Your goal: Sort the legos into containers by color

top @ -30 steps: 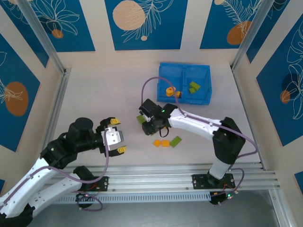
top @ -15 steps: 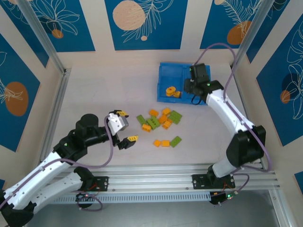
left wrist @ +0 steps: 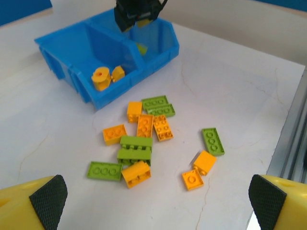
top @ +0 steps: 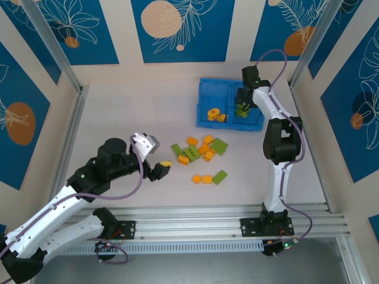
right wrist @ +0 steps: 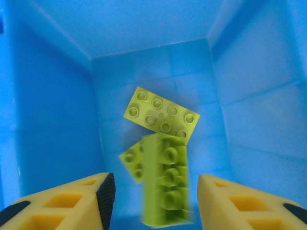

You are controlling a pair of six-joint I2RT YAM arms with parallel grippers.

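Right pincer [right wrist: 154, 186] being held apart over tray's right compartment [right wrist: 259, 96]. Green brick [right wrist: 167, 191], blurred, apparently being dropped onto green ones [right wrist: 160, 115] inside. Left pincer [left wrist: 153, 201] being held wide apart above loose legos [left wrist: 144, 125] on worktop [left wrist: 240, 86]. Risk: touching orange and green bricks being gripped together, missorted.

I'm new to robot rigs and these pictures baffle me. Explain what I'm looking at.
Two robot arms stand at the table's near edge, each ending in a two-fingered hand. One picture looks down from above; the other two come from wrist cameras. Orange and green Lego bricks lie loose on the table. A blue tray holds orange pieces in its left compartment, green bricks in its right. The left hand is open and empty. The right hand hangs open over the green side, a blurred green brick between its fingers, not gripped.
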